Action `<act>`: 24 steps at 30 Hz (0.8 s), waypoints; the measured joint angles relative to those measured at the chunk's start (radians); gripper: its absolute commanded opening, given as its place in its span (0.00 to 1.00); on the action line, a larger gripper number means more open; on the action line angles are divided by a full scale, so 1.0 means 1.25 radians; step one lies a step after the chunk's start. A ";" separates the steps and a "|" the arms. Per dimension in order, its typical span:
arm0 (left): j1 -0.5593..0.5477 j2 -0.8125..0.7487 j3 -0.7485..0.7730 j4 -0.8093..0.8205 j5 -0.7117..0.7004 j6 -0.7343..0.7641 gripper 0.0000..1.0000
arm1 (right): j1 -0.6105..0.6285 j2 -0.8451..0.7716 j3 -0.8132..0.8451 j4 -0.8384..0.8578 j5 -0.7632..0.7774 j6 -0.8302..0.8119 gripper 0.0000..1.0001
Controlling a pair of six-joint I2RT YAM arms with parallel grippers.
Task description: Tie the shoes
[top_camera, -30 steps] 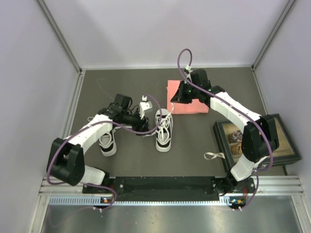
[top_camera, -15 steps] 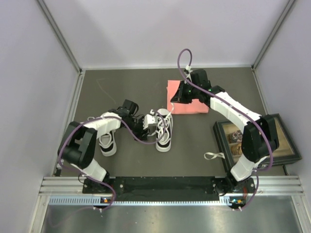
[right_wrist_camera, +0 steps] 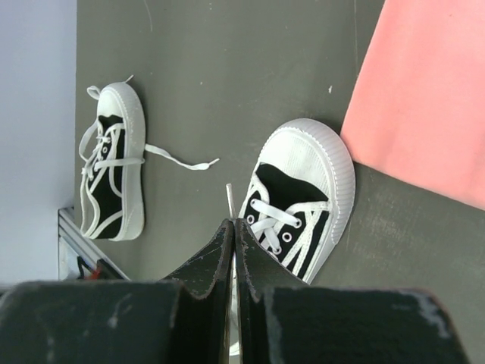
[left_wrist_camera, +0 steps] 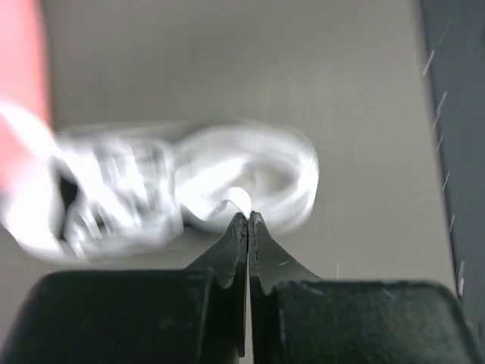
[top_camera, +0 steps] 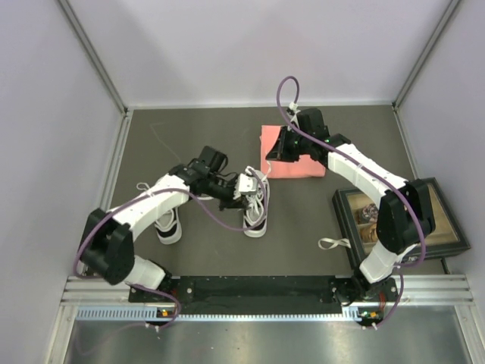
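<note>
At the middle of the dark table [top_camera: 189, 144], seen from above, the left gripper [top_camera: 246, 186] reaches low over the laces [top_camera: 256, 194] of one shoe [top_camera: 258, 214], likely to work them. The second shoe [top_camera: 168, 226] lies beside the left arm, its turn not yet come. The right gripper [top_camera: 284, 149] hangs over a pink cloth [top_camera: 299, 163], well apart from a framed picture [top_camera: 402, 216] at the right edge. Pale walls close in three sides, and a metal rail runs along the front. On the left wrist the view is smeared: the jaws are pressed together just above the shoe's white laces, and whether they pinch one I cannot tell. On the right wrist the jaws are clamped on a thin white strand [right_wrist_camera: 228, 196], probably a lace end held away from the shoe so the other arm can loop it.
</note>
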 measured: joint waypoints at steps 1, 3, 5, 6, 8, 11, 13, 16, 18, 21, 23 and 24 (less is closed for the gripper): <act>-0.026 -0.023 0.010 0.020 0.012 -0.026 0.00 | 0.000 0.000 0.000 0.002 -0.002 0.000 0.00; -0.112 -0.056 0.039 0.093 0.028 -0.095 0.04 | 0.000 0.000 0.000 0.006 -0.010 0.000 0.00; -0.194 -0.044 0.065 0.170 0.041 -0.158 0.26 | 0.000 0.001 0.000 0.009 -0.018 0.001 0.00; -0.225 -0.028 0.072 0.204 0.042 -0.184 0.34 | 0.000 0.002 0.001 0.011 -0.021 0.001 0.00; -0.253 0.004 0.073 0.266 0.038 -0.247 0.49 | 0.000 0.005 0.001 0.014 -0.027 0.001 0.00; -0.234 0.019 0.042 0.322 0.005 -0.325 0.55 | 0.000 0.009 0.001 0.018 -0.041 0.002 0.00; -0.199 0.001 0.019 0.340 -0.002 -0.359 0.57 | 0.000 0.009 0.001 0.022 -0.051 0.003 0.00; -0.110 -0.074 -0.042 0.379 -0.008 -0.433 0.57 | 0.000 0.010 0.001 0.035 -0.069 0.006 0.00; -0.054 -0.128 -0.077 0.430 -0.027 -0.489 0.57 | 0.000 0.010 0.001 0.046 -0.083 0.009 0.00; -0.015 -0.150 -0.090 0.509 -0.067 -0.565 0.57 | 0.002 0.011 0.002 0.065 -0.107 0.010 0.00; -0.005 -0.130 -0.090 0.549 -0.079 -0.608 0.57 | 0.007 0.019 0.013 0.071 -0.123 0.013 0.00; -0.002 -0.114 -0.090 0.563 -0.083 -0.629 0.57 | 0.012 0.024 0.018 0.080 -0.131 0.013 0.00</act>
